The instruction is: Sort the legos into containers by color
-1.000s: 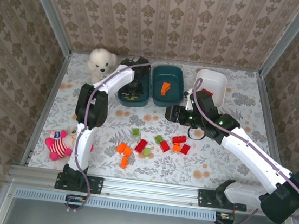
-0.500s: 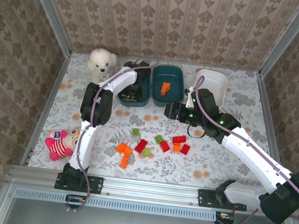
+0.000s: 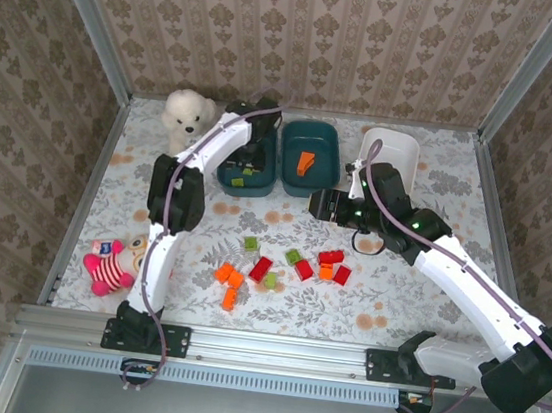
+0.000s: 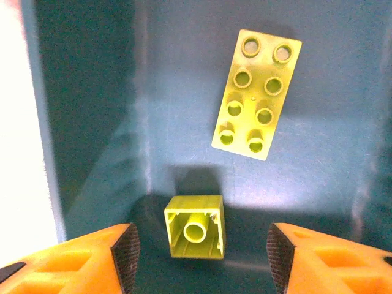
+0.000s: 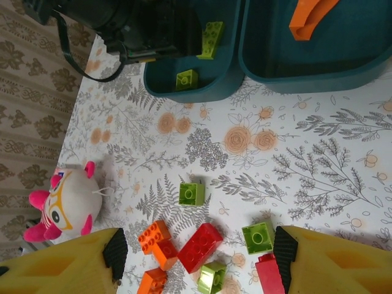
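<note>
Left wrist view: left gripper [image 4: 199,260] hung inside a dark teal tub [image 4: 92,122], its 2 orange fingers [image 4: 73,263] standing moderately apart and gripping nothing. 1 small light green brick [image 4: 195,234] lay on the tub floor between the fingertips, clear of both, a single round hole facing up. 1 long light green brick [image 4: 257,95] with 8 studs lay flat farther in, apart from the small one. Right wrist view: right gripper [image 5: 200,251] hovered above the flowered table [image 5: 343,159], its 2 yellow fingers [image 5: 67,263] spread wide with nothing held. Loose legos lay on the table below it: 3 light green bricks [image 5: 192,193], 2 red bricks [image 5: 200,246] and orange bricks [image 5: 157,240] close together. Beyond them a second dark teal tub [image 5: 306,73] sat just beside the first and held 1 orange piece [image 5: 309,15]. A pink plush toy [image 5: 64,208] lay off to the side. Top external view: a white tub [image 3: 396,149] stood right of the 2 teal ones, a white plush bear [image 3: 186,115] left of them.
</note>
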You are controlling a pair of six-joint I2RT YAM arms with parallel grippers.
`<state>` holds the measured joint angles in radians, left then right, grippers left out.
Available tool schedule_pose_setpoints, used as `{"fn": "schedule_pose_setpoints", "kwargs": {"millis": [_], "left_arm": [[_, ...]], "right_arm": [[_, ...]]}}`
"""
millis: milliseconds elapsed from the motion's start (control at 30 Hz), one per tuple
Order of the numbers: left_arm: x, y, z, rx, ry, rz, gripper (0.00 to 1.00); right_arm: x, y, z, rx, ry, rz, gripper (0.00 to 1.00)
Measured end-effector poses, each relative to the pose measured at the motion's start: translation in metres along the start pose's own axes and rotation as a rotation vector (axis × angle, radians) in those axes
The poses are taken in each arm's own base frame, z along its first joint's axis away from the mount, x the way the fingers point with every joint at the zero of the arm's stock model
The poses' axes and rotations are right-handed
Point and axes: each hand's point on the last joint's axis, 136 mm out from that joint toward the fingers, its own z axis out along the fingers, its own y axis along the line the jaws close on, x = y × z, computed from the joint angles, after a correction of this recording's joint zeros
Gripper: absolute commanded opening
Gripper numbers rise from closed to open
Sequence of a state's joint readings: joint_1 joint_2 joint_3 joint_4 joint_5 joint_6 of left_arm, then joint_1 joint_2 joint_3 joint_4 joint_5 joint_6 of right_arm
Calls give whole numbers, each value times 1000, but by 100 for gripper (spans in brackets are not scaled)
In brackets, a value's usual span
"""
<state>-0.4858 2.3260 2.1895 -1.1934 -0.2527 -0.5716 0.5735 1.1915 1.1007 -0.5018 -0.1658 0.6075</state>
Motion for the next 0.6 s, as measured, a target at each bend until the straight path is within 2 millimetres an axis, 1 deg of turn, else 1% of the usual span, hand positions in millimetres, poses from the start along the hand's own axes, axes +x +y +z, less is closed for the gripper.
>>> {"fn": "schedule_pose_setpoints", "kwargs": {"millis": [33, 100, 133, 167, 200, 233, 267, 333, 400, 467, 533, 600], "left_arm": [[-2, 1, -9, 7, -17, -8, 64], [-8, 5, -36, 38, -74, -27, 67], [-9, 9, -52, 56, -106, -37, 69], [-9, 16, -74, 84, -151, -48, 72], [-8, 21, -90, 108, -187, -58, 76], [-3, 29, -114, 149, -238, -67, 80], [3, 37, -134, 185, -284, -77, 84], [20, 55, -170, 263, -375, -96, 93], [42, 70, -194, 335, -447, -106, 94], [69, 83, -205, 397, -486, -109, 92], [96, 90, -202, 443, -481, -98, 91], [122, 92, -193, 477, -454, -79, 91]], "right_arm": [[2, 1, -1, 4, 10, -14, 67], [5, 7, -3, 11, 28, -45, 67], [8, 13, -2, 12, 43, -61, 67], [12, 19, 1, 10, 59, -75, 67], [17, 24, 4, 10, 75, -88, 67], [23, 29, 9, 14, 98, -100, 67], [31, 32, 16, 22, 127, -108, 67], [47, 37, 30, 48, 185, -112, 67], [65, 40, 50, 81, 259, -107, 66], [86, 41, 73, 131, 341, -83, 66], [103, 39, 93, 177, 399, -48, 66], [122, 33, 109, 235, 454, -3, 66]]}}
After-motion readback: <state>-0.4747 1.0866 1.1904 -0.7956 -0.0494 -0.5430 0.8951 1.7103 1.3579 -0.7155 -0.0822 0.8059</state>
